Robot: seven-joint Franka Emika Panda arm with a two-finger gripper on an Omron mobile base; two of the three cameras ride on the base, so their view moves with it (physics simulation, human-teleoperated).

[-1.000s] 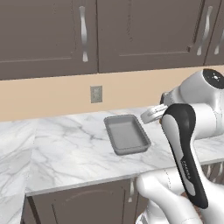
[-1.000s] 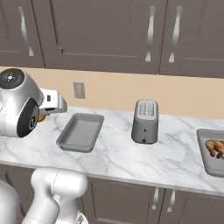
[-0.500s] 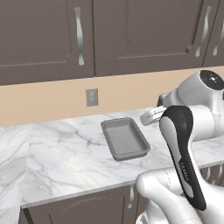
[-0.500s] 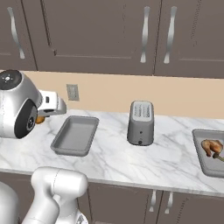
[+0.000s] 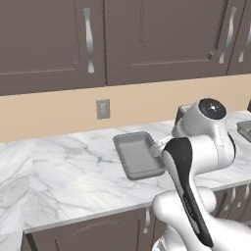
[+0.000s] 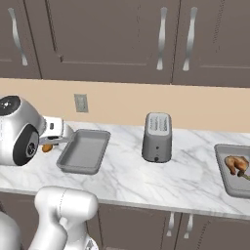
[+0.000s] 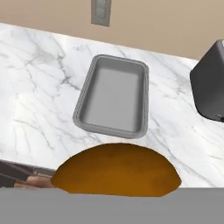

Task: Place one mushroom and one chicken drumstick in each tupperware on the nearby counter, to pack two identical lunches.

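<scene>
We are seeing no brand names, labels or readable writing on anything here except the small brand name on the arm's black strip.

The white arm is bending up from the base, its round elbow joint standing high above the front edge of the counter [image 6: 127, 176]. Its forearm is reaching toward the wall, and the gripper [image 6: 49, 144] is hanging just left of an empty grey tupperware [image 6: 84, 151] in the right base view. The fingers are sitting narrow, pinched on a mushroom. From the hand view, we are looking past that mushroom: it is showing as a broad, rounded orange-brown mass at the bottom, smooth and slightly mottled. In the right base view only a small orange bit of it is peeking out beside the arm's round joint.

The empty tupperware is a shallow grey rectangular tray with rounded corners and a flared rim, lying flat on the white grey-veined marble. A silver-grey toaster [image 6: 157, 136] is standing upright to its right, apart from it. Further right, at the picture's edge, a second tupperware [image 6: 227, 181] is holding a reddish-brown drumstick [image 6: 235, 163]. A wall outlet [image 6: 80, 102] is sitting on the tan backsplash behind the empty tray.
</scene>
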